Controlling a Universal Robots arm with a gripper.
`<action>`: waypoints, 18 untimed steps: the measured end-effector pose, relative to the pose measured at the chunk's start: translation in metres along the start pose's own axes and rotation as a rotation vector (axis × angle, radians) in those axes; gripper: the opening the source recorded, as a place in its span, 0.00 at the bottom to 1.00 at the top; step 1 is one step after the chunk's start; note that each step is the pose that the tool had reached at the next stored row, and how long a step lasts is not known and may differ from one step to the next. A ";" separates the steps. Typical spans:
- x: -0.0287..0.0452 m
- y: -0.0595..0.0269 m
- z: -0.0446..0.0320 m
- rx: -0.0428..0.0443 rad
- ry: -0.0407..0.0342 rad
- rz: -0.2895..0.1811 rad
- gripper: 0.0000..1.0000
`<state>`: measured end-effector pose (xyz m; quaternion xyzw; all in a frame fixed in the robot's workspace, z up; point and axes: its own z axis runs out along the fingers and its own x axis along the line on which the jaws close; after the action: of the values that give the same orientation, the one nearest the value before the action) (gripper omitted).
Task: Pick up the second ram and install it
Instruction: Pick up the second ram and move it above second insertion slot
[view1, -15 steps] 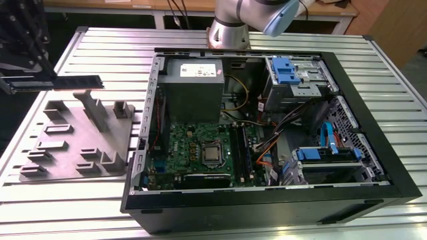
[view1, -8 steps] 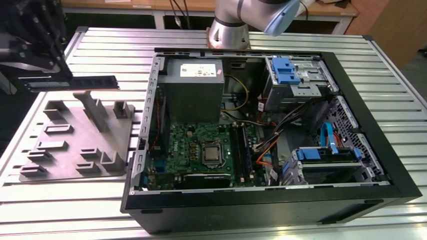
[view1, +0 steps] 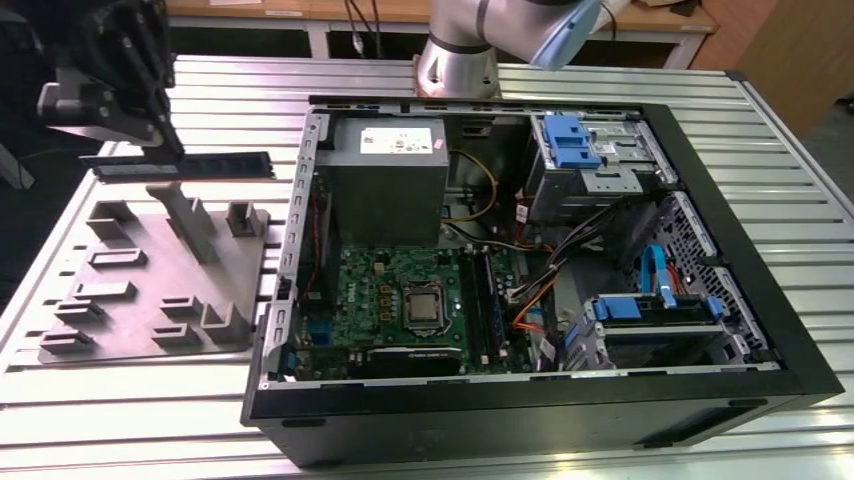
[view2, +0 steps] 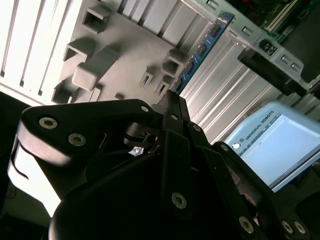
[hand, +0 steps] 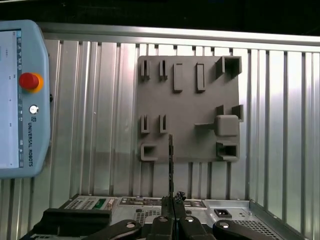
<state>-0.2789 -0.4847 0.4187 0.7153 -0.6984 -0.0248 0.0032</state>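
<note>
My gripper (view1: 158, 153) hangs above the table at the exterior view's left, shut on the second ram (view1: 200, 164). The ram is a slim dark stick held level, above the grey holder plate (view1: 134, 300). In the second wrist view the black fingers (view2: 171, 107) clamp the middle of the blue-green board (view2: 202, 47), which juts out over the plate (view2: 115, 45). The first wrist view shows the ram (hand: 171, 160) edge-on as a thin dark line rising from the closed fingertips (hand: 167, 212). The motherboard's long black slots (view1: 487, 300) lie inside the open computer case (view1: 694, 160), right of the processor (view1: 423, 303).
The case holds a grey power supply (view1: 387, 180), blue-latched drive cages (view1: 581, 150) and loose cables (view1: 534, 290). A teach pendant (hand: 20, 100) with a red button lies on the ribbed metal table (hand: 280, 125). The arm's base (view1: 461, 60) stands behind the case.
</note>
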 end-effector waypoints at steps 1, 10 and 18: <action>0.0001 -0.0036 0.0000 0.0000 0.0000 0.000 0.11; 0.0009 -0.0354 -0.0004 0.0000 -0.0001 0.001 0.11; 0.0016 -0.0657 -0.0009 0.0001 -0.0002 0.001 0.11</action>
<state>-0.2131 -0.4847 0.4169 0.7148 -0.6988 -0.0249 0.0031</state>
